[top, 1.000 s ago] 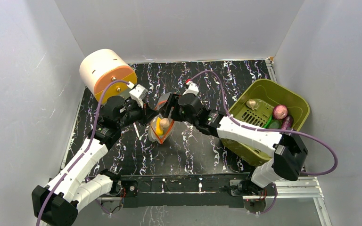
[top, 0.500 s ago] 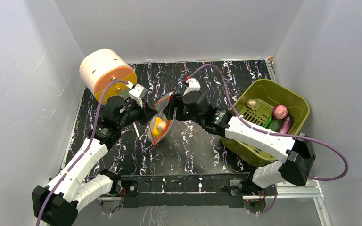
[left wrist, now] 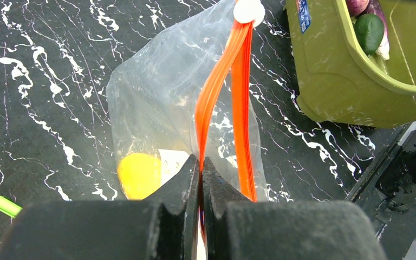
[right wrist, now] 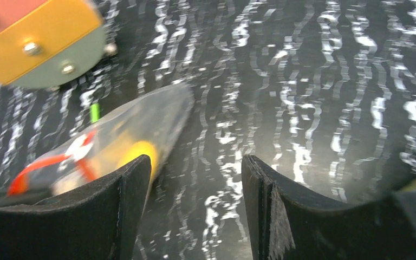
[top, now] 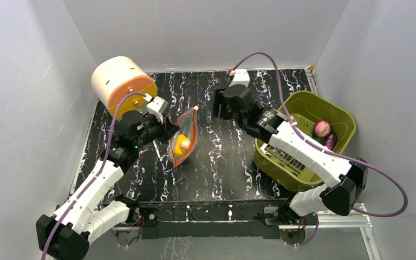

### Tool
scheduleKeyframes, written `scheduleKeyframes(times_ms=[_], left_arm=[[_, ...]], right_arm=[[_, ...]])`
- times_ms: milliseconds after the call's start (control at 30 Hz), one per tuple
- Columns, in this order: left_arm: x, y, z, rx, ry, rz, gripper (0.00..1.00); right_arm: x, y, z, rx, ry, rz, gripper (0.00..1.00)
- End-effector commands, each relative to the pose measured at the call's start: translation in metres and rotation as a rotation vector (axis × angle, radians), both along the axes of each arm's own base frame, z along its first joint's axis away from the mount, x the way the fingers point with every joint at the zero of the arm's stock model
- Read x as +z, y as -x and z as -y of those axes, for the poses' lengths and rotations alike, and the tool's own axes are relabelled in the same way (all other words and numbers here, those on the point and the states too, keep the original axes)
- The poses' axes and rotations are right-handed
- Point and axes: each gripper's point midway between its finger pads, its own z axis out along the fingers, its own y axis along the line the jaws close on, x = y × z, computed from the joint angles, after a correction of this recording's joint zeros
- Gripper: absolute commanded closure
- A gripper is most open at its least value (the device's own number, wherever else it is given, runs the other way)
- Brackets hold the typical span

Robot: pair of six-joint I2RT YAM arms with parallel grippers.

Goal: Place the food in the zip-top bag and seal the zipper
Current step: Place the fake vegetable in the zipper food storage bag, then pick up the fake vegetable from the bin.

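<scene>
The clear zip-top bag [top: 183,135] is held tilted over the table's left middle, its orange-red zipper [top: 190,127] open. A yellow lemon-like piece [top: 178,145] and a small beige lump [top: 185,142] lie inside. My left gripper [top: 168,133] is shut on the zipper strip [left wrist: 216,92] at the middle of the mouth's left side; the lemon [left wrist: 139,174] shows beside it. My right gripper [top: 216,107] is open and empty, apart from the bag toward the back; its view shows the bag [right wrist: 141,122]. The pink-purple piece [top: 322,128], eggplant [top: 330,141] and green piece [left wrist: 369,32] lie in the basket.
The olive-green basket [top: 340,116] stands at the right, under my right arm. A large cream and orange cylinder [top: 122,85] lies at the back left, close behind my left gripper. A small green stick [left wrist: 6,206] lies on the black marbled table [top: 222,162].
My right gripper has drawn back from the bag's mouth toward the back right, with open jaws. The left gripper still holds the zipper; the bag hangs a little flatter.
</scene>
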Motion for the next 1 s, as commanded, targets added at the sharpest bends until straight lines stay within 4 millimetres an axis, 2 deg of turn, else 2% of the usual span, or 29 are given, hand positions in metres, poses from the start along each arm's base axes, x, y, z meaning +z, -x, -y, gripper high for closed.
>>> scheduleKeyframes(times_ms=[0, 100, 233, 500, 667, 867, 967], left_arm=[[0.015, 0.005, 0.002, -0.018, 0.022, 0.045, 1.00], [0.015, 0.005, 0.001, -0.017, 0.021, 0.050, 1.00], [0.014, 0.005, 0.003, -0.024, 0.025, 0.044, 1.00], [0.016, 0.007, 0.004, -0.034, 0.033, 0.043, 1.00], [0.016, 0.007, 0.004, -0.035, 0.035, 0.046, 1.00], [0.018, 0.007, 0.005, -0.038, 0.038, 0.047, 1.00], [0.018, 0.008, 0.005, -0.039, 0.040, 0.051, 1.00]], right_arm=[[0.028, -0.029, 0.061, -0.165, 0.050, 0.049, 0.41], [0.029, -0.044, 0.094, -0.265, 0.081, 0.049, 0.42], [0.020, -0.059, 0.133, -0.355, 0.107, 0.012, 0.42], [0.004, -0.068, 0.221, -0.600, 0.212, -0.010, 0.44], [-0.007, -0.073, 0.273, -0.710, 0.196, -0.029, 0.45], [-0.024, -0.080, 0.313, -0.777, 0.116, -0.056, 0.47], [-0.040, -0.086, 0.331, -0.809, 0.070, -0.078, 0.46]])
